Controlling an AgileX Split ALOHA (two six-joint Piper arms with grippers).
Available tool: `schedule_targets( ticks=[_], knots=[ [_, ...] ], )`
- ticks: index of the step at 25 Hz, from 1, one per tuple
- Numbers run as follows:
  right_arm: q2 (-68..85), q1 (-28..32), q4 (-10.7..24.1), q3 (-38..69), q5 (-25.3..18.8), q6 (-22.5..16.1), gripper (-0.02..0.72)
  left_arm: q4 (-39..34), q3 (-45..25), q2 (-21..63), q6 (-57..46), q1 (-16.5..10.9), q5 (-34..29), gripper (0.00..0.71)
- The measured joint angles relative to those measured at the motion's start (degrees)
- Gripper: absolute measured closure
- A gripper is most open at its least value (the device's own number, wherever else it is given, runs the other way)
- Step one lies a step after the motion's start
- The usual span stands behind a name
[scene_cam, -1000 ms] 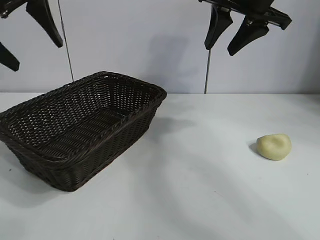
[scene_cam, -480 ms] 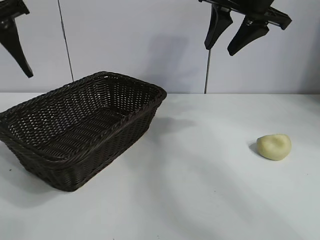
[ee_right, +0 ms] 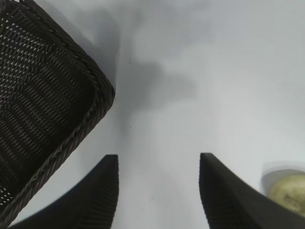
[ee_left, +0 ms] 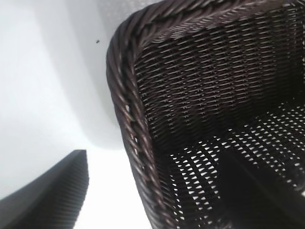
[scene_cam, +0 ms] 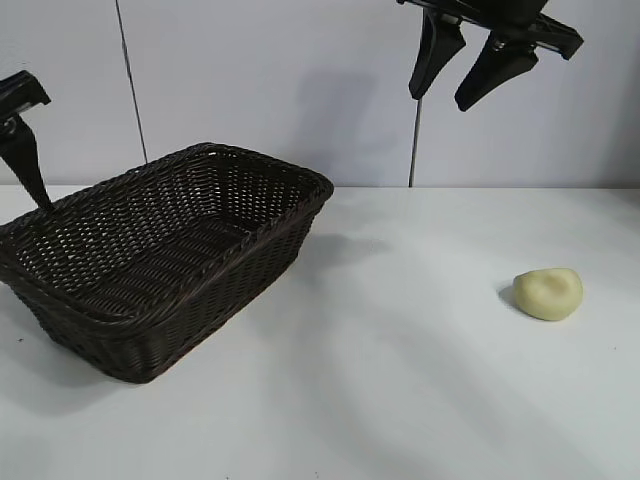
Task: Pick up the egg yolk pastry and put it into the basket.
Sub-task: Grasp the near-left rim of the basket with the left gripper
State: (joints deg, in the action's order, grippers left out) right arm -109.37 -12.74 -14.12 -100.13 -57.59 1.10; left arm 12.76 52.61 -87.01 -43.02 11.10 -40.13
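The egg yolk pastry (scene_cam: pixel 548 293), a pale yellow lump with a shallow dent, lies on the white table at the right; the right wrist view catches it (ee_right: pixel 289 192) beside one finger. The dark brown wicker basket (scene_cam: pixel 250 240) stands at the left with nothing in it. My right gripper (scene_cam: pixel 440 100) hangs high over the table's middle, open and holding nothing, well above and left of the pastry. My left gripper (ee_left: pixel 155 157) is open at the basket's far left end, one finger (scene_cam: pixel 24 150) showing there; in its wrist view the jaws straddle the braided rim (ee_left: pixel 125 109).
The white table (scene_cam: pixel 400 380) runs flat between basket and pastry. A pale wall with two thin vertical seams stands behind. In the right wrist view the basket's corner (ee_right: pixel 71 138) lies to one side of the fingers.
My left gripper has dropped from the upper left corner down to the basket's left end. The right gripper, the pastry and the basket have stayed where they were.
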Motion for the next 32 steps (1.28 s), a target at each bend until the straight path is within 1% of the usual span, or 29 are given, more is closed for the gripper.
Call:
schedule_targets(
  ticks=[5,14,20,21,25,30,32],
  knots=[
    [0.0,0.0,0.0,0.0,0.0,0.0,0.323,0.0,0.0,-3.4,-0.3,0.0,2.9,0.168],
    [0.0,0.0,0.0,0.0,0.0,0.0,0.323,1.3,0.0,-11.4,-0.4,0.0,10.6,0.168],
    [0.0,0.0,0.1,0.0,0.1,0.0,0.323,1.5,0.0,-13.2,-0.4,0.0,12.9,0.172],
    [0.0,0.0,0.2,0.0,0.1,0.0,0.323,1.5,0.0,-13.2,-0.4,0.0,13.1,0.184],
    [0.0,0.0,0.2,0.0,0.1,0.0,0.323,1.5,0.0,-13.8,-0.4,0.0,13.1,0.276],
    [0.0,0.0,0.2,0.0,0.1,0.0,0.323,1.5,-0.1,-13.9,-0.4,0.0,13.1,0.359],
    [0.0,0.0,0.2,0.0,0.1,0.0,0.323,1.5,-0.2,-13.9,-0.4,0.0,13.0,0.408]
  ],
)
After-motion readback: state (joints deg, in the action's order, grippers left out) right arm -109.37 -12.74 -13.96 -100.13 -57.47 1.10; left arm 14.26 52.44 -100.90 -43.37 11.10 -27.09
